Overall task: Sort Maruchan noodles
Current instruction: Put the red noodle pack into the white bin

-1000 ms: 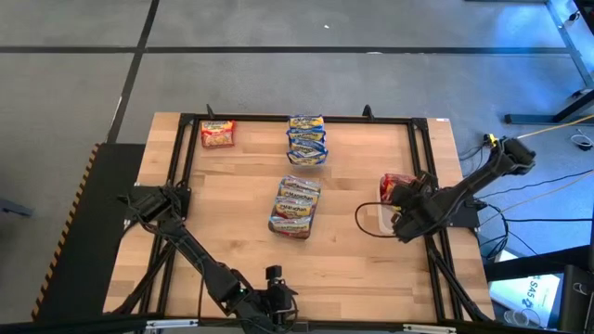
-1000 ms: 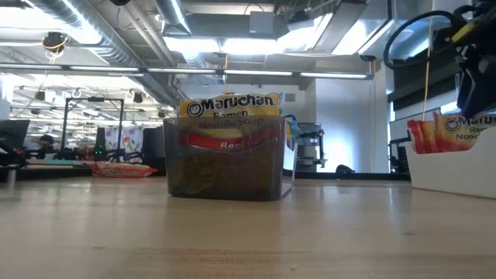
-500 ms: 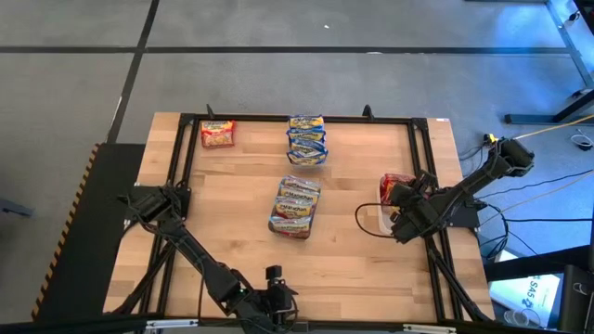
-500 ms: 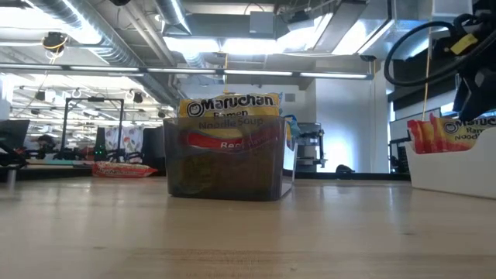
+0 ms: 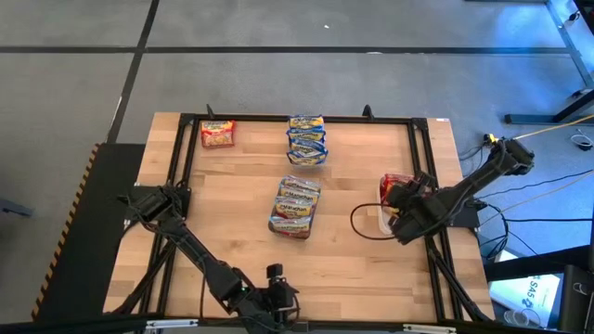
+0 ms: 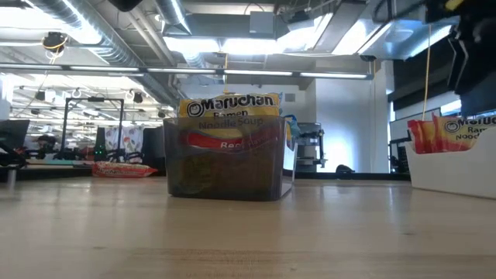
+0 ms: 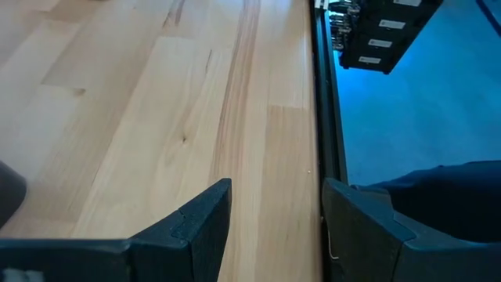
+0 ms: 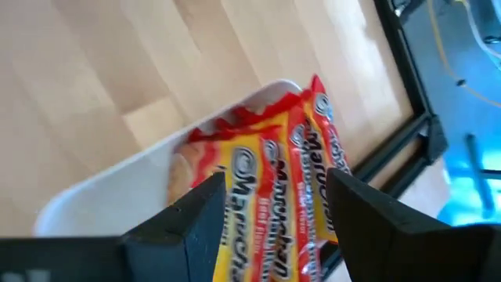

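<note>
Slightly lifted since a second ago, the right gripper [image 8: 270,215] hovers over the white bin [image 8: 117,196] of red-label Maruchan packets [image 8: 286,168], jaws spread and empty; a drop looks finished. Next: fetch the lone packet [image 5: 218,134], far across the table [image 5: 232,250] from the bin.

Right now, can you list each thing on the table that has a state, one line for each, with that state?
Left gripper: open, empty, parked at the table's near edge.
Right gripper: open, empty, above the white bin.
White bin: holds red-labelled Maruchan packets standing on edge.
Clear tub: filled with upright packets.
Blue-labelled packets: stacked in a row, in a bin of their own.
Single red-labelled packet: lying flat, far-left corner.
</note>
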